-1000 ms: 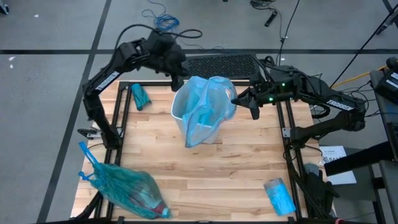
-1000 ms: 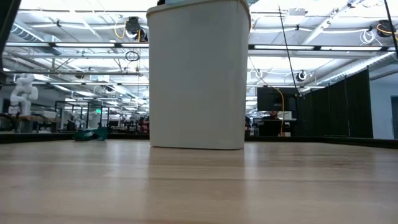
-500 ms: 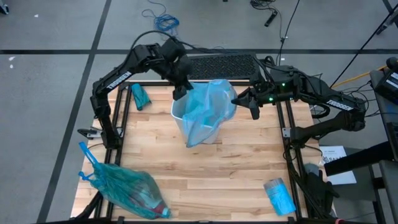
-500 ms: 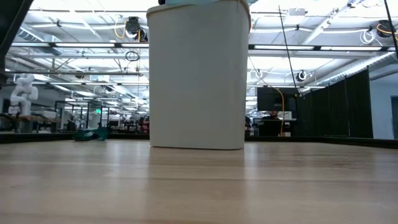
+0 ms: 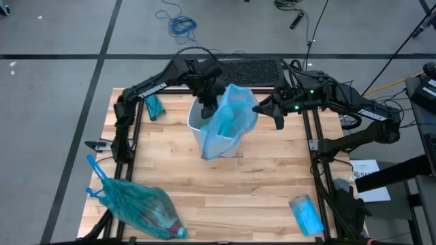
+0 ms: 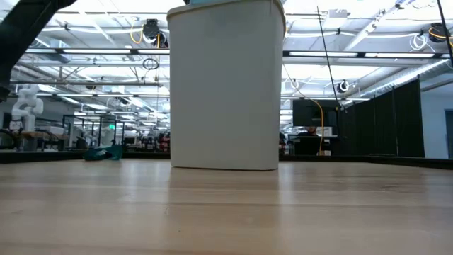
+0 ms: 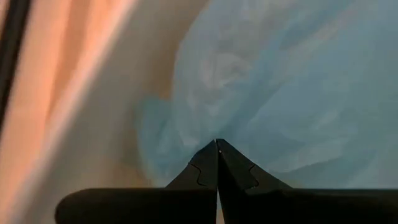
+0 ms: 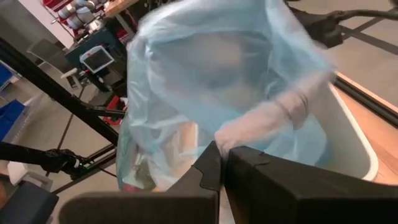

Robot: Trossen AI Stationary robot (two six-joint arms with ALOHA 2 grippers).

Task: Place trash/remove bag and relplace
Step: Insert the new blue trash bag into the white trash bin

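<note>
Wooden table [image 5: 259, 184]: white bin [image 6: 225, 85] draped with blue bag [image 5: 230, 119]. Left gripper [image 5: 207, 107] fingers together over the bin; right gripper [image 5: 261, 107] fingers clamped on the bag's edge.

A big open robotics lab or industrial hall — white ceiling trusses [image 6: 368, 49] with strip lights, hanging cables. A white robot figure [image 6: 26, 105] stands far off; loose cables [image 5: 178, 24] lie on grey floor.
</note>
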